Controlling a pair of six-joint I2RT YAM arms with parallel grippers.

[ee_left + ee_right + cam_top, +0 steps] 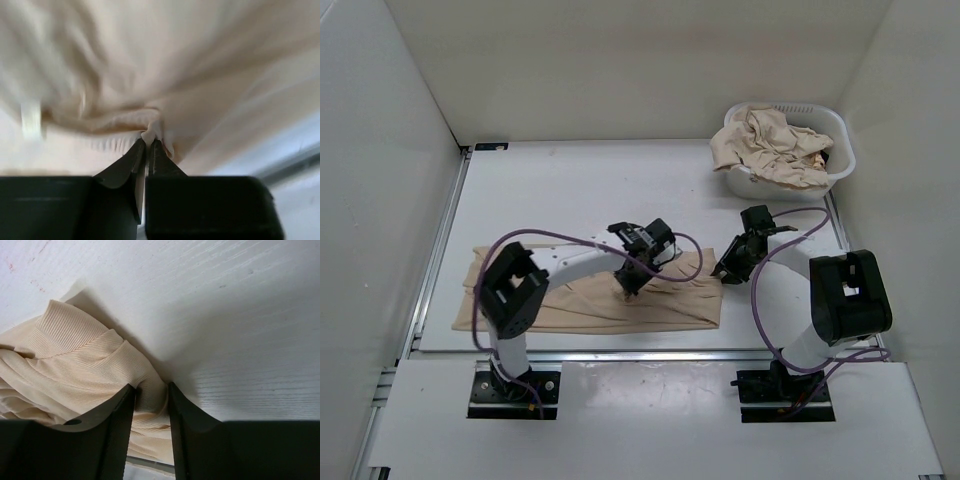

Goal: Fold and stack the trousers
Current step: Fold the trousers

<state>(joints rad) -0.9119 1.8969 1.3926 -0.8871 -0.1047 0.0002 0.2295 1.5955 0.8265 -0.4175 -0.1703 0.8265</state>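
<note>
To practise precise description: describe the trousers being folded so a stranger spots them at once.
Find the white table. Along its near edge lie beige trousers, spread flat. Other pairs sit crumpled in the white basket; only this one has the left gripper and right gripper on it.

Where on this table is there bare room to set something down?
Free: the wide bare stretch of table between the flat trousers and the back wall, left of the basket. Crowded: the near strip, where the left hand and right hand are on the trousers, and the basket's corner.
</note>
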